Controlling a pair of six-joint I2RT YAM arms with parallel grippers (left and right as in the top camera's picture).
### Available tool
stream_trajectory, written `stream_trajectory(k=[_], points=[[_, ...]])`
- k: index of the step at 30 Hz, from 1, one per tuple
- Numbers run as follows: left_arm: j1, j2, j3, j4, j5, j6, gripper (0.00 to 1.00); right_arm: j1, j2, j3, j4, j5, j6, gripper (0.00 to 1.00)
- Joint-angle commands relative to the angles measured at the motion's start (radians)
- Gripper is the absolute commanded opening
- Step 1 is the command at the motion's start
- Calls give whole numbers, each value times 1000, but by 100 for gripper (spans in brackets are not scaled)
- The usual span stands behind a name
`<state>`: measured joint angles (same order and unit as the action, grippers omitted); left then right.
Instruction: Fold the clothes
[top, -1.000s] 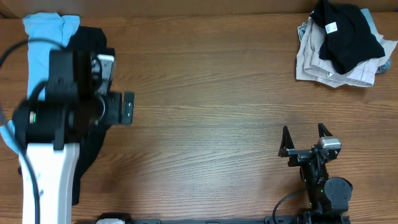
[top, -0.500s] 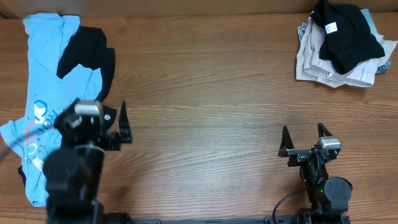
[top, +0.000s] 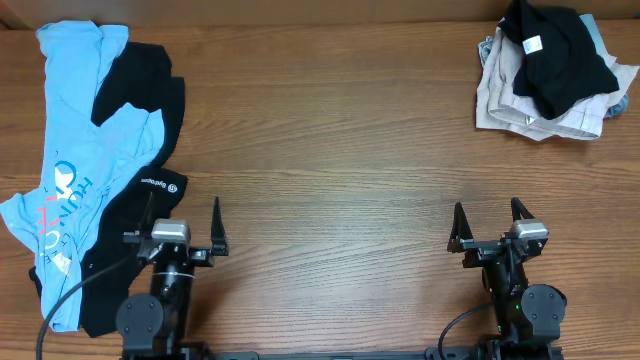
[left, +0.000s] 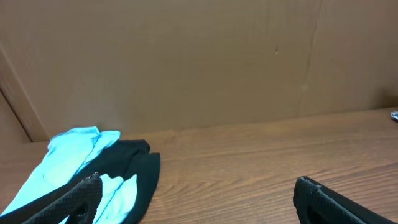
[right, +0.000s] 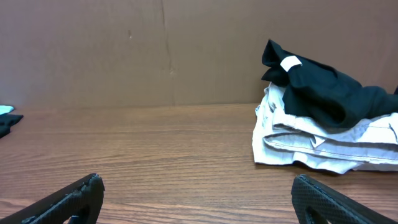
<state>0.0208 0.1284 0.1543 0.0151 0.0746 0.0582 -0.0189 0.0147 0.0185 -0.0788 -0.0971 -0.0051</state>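
Little of the folding was judged to be done. On the left side of the brown wooden table (top: 330, 150) a limp light-blue printed tee (top: 75, 150) was seen lying lengthwise and rumpled. It was overlapped with a limp black garment with a small white logo (top: 140, 120), which touched it along its length. Neither was laid flat or squared, so both were taken to be unfolded.

At the far right corner a crumpled black T-shirt with a small white tag (top: 560, 55) was heaped on a stack of pale folded garments (top: 500, 100). The stack beneath appeared to be folded already. The black shirt on top was not.

The left gripper (top: 183, 222) was still moving back to the near edge, just beside the black garment. Its jaws were spread wide and nothing was held. The right gripper (top: 488, 220) was parked at the near edge, well apart from the pile, with its jaws wide and empty.

Three garments were therefore reckoned to be left, and no garment was in hand.
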Motion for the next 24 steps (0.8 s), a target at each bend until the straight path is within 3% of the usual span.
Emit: stream_trajectory(k=[1, 7, 13, 24], points=[[8, -58, -61, 23, -8, 2, 100, 4, -12, -11, 5, 7, -5, 100], [14, -126, -151, 45, -7, 1, 100, 4, -12, -11, 5, 7, -5, 100], [20, -125, -149, -98, -31, -16, 100, 4, -12, -11, 5, 7, -5, 100], [20, -124, -150, -90, -33, -29, 100, 4, -12, -11, 5, 7, -5, 100]])
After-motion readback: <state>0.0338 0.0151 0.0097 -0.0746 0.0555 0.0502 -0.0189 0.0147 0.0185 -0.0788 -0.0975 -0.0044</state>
